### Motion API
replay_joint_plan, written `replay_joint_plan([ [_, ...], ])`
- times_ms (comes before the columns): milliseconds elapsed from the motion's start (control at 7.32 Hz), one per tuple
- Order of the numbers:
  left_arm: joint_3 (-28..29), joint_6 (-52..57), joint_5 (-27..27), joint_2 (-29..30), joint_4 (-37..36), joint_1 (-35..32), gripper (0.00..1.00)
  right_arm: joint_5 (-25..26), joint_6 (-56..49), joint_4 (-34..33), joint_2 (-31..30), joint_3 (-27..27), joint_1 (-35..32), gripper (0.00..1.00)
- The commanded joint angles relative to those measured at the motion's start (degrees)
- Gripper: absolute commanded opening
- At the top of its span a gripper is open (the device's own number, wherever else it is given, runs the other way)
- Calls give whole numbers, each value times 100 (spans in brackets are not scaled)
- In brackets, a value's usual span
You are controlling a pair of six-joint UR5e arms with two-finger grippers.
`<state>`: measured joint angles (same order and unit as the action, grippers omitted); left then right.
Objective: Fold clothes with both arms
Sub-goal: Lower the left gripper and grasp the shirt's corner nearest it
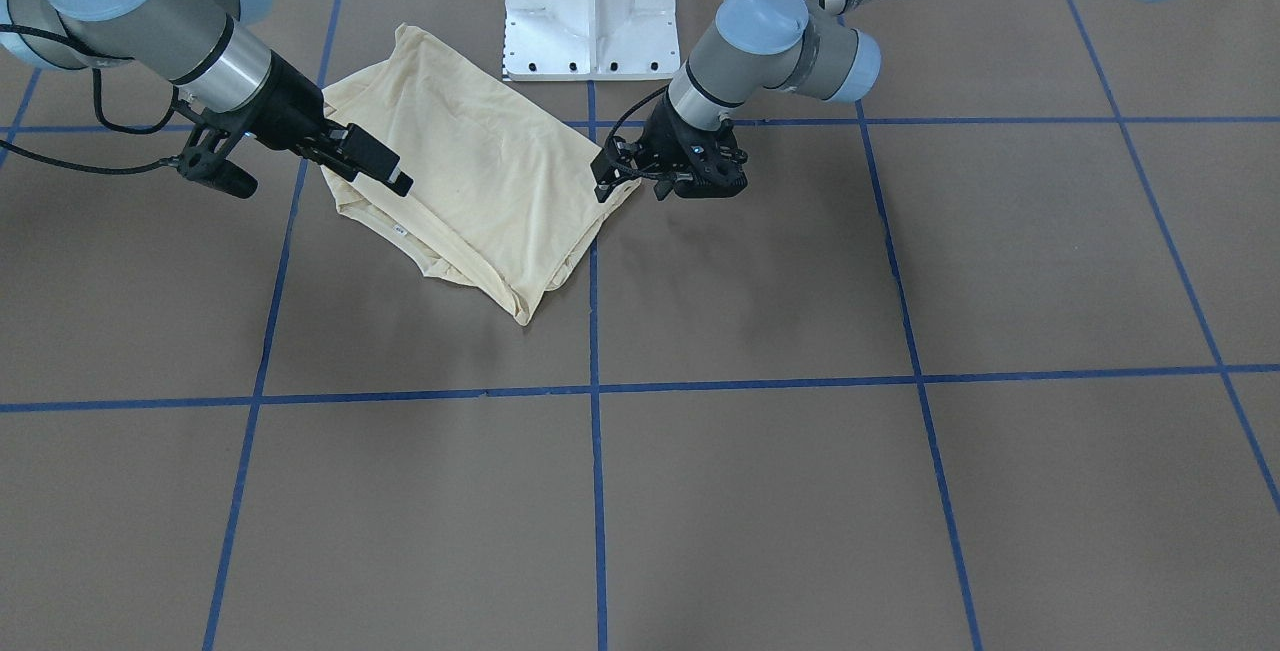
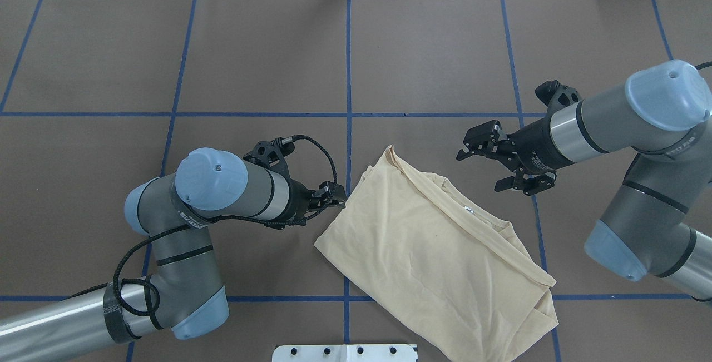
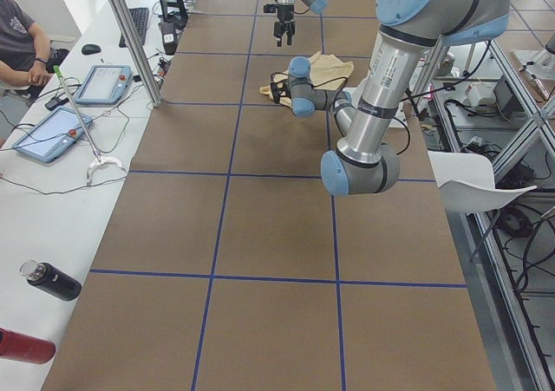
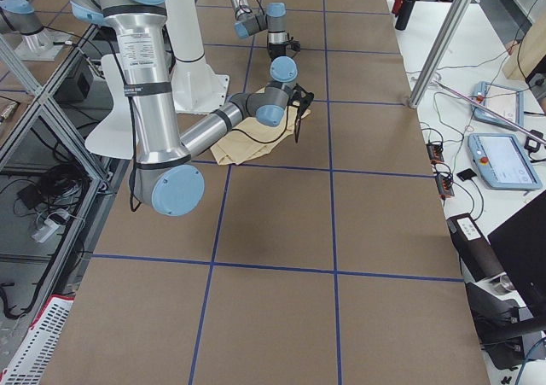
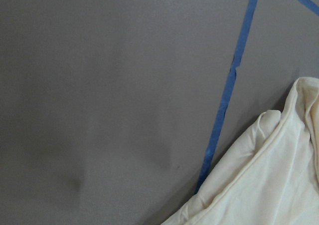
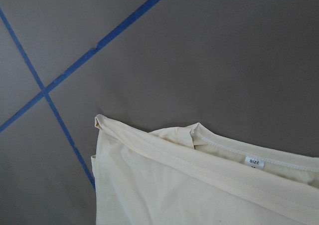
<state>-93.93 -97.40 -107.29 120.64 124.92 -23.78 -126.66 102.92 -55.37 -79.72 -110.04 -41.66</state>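
Right end effector (image 2: 479,168) is spread wide and grips nothing, poised just off the collar edge of the T-shirt (image 2: 423,251). Left end effector (image 2: 335,195) sits at the opposite corner, and I can't tell how far it's open. The shirt lies folded on the surface (image 2: 445,45) between them, probably flanked ready for another fold.

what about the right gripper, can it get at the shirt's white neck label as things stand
Probably yes. The right gripper hangs open just off the shirt, and the neck label lies uncovered on top near that edge, with nothing between them.
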Motion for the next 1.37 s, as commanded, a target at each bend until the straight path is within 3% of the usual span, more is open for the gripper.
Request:
replay_joint_plan([
  [0,-37,2,6,-14,-3,5,95,1,0,0,9,0,0,100],
  [1230,86,-51,129,-32,-21,392,95,1,0,0,0,9,-8,100],
])
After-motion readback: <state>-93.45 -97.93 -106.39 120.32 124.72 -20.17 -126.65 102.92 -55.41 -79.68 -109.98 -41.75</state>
